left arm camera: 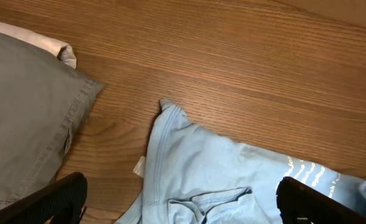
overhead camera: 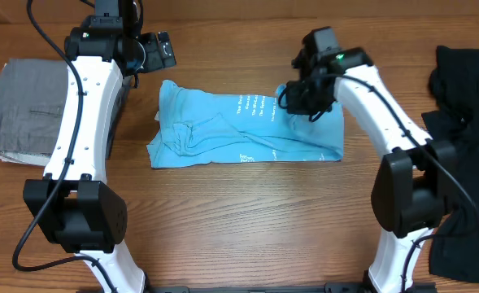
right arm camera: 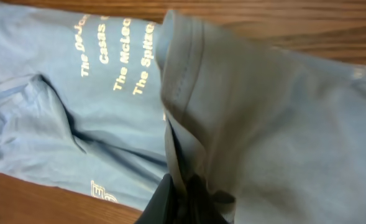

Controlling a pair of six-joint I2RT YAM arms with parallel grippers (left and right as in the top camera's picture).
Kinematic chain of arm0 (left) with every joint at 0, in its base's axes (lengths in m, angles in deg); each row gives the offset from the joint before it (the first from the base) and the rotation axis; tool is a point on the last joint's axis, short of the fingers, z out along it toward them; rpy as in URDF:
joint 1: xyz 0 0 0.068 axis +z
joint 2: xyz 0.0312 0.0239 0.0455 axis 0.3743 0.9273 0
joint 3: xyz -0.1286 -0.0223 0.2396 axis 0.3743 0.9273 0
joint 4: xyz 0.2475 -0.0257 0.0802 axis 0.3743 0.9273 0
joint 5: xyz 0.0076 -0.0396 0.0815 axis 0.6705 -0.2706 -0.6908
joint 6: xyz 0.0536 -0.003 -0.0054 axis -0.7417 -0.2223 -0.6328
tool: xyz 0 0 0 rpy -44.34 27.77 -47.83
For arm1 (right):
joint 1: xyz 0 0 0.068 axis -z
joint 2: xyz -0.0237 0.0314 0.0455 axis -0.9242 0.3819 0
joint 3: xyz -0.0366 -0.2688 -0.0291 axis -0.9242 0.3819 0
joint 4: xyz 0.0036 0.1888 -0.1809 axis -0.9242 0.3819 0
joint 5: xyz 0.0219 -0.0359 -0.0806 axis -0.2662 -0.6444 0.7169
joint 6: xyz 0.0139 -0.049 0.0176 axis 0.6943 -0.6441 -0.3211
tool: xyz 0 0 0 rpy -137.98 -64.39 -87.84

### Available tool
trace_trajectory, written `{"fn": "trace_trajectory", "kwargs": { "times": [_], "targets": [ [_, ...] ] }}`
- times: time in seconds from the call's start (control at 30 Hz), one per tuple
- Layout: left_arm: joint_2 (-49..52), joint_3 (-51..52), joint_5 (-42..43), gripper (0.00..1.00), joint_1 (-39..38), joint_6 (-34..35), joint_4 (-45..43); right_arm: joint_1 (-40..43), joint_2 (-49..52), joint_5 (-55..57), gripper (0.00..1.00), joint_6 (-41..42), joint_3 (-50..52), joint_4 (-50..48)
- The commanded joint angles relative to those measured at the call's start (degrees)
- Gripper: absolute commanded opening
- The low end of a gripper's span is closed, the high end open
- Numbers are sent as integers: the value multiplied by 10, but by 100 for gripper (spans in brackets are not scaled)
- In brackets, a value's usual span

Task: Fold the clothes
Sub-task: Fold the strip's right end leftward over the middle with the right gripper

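The clothes, a light blue T-shirt (overhead camera: 223, 130) with small white lettering facing up, lie spread lengthwise on the wooden table. My right gripper (overhead camera: 302, 96) is shut on a fold of the shirt's right end and holds it raised off the rest. In the right wrist view the pinched fabric (right arm camera: 251, 106) drapes over the gripper (right arm camera: 189, 199), and the lettering (right arm camera: 117, 50) lies beyond it. My left gripper (overhead camera: 156, 50) hangs open above the table, just beyond the shirt's upper left corner. In the left wrist view its fingers (left arm camera: 52, 199) stand wide apart over the shirt (left arm camera: 220, 168), holding nothing.
A folded grey garment (overhead camera: 23, 110) lies at the left edge, also seen as grey cloth (left arm camera: 21, 106) in the left wrist view. Black clothing (overhead camera: 467, 89) is heaped at the right edge and runs down toward the front right corner.
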Motion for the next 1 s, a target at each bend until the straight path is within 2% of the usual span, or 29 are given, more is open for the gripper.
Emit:
{"fn": "trace_trajectory", "kwargs": {
  "times": [0.0, 0.77, 0.8, 0.87, 0.93, 0.97],
  "targets": [
    [6, -2, -4, 100, -1, 5, -1, -14, -22, 1, 4, 10, 18, -16],
    [6, -2, -4, 100, -1, 5, -1, -29, -22, -45, 4, 58, 23, -54],
    [6, -2, -4, 100, -1, 5, -1, -29, -22, -47, 7, 58, 23, -53],
    [6, -2, -4, 100, -1, 5, -1, -29, -22, -49, 21, 58, 23, -50],
    [6, -2, -4, 100, -1, 5, -1, -29, -22, -57, 44, 58, 23, -49],
    [6, -2, -4, 100, -1, 5, -1, -29, -22, -70, 50, 54, 23, -49]
  ]
}}
